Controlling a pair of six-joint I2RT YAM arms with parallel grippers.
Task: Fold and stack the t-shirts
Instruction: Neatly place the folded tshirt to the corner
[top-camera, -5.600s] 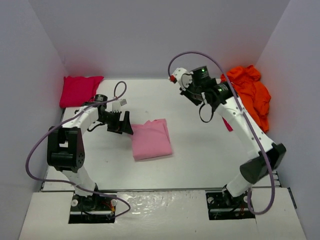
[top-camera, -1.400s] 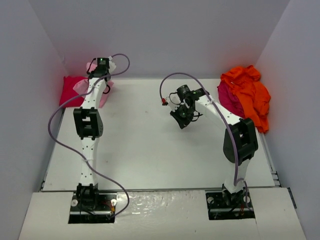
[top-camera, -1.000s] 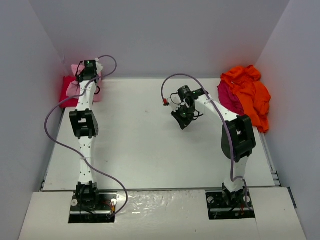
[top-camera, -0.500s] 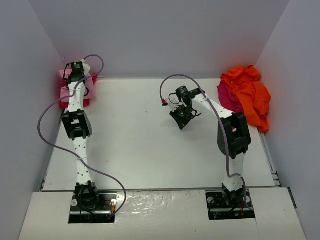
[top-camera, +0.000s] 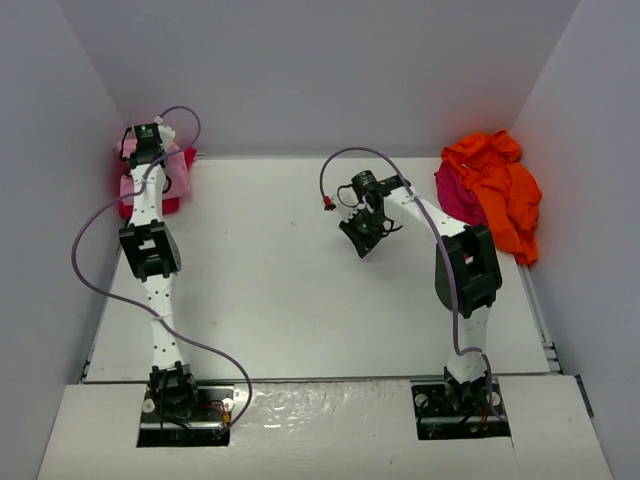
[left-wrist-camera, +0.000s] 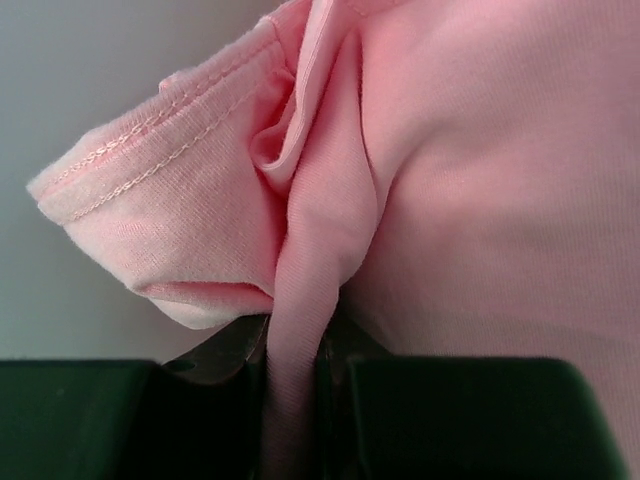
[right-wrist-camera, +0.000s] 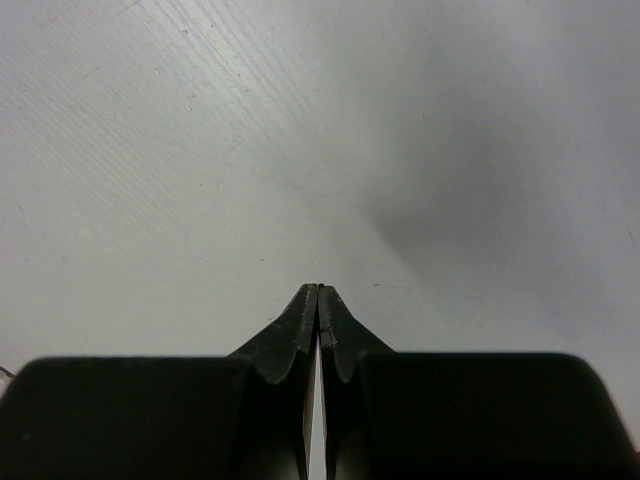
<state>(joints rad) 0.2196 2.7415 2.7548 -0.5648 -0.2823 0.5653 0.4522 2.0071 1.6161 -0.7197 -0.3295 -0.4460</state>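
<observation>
stacking step: left gripper (left-wrist-camera: 295, 345) is clamped narrow on a bunched fold of the pink shirt (left-wrist-camera: 470, 200), cloth pinched between the jaws, arm reaching to the far left corner. pink shirt sits over the red shirt (top-camera: 170, 206) lying there by the wall; can't tell if it is fully set down yet. right gripper (right-wrist-camera: 318, 297) is closed tight on nothing, hovering over bare table (top-camera: 280, 300) right of centre, idle. orange shirt (top-camera: 500, 185) and crimson shirt (top-camera: 452, 200) are heaped unfolded at the far right by the wall. next, by my read: lower pink flat on red, edges lined up, open the jaws, back off without dragging the fold loose, then go for the right heap.
</observation>
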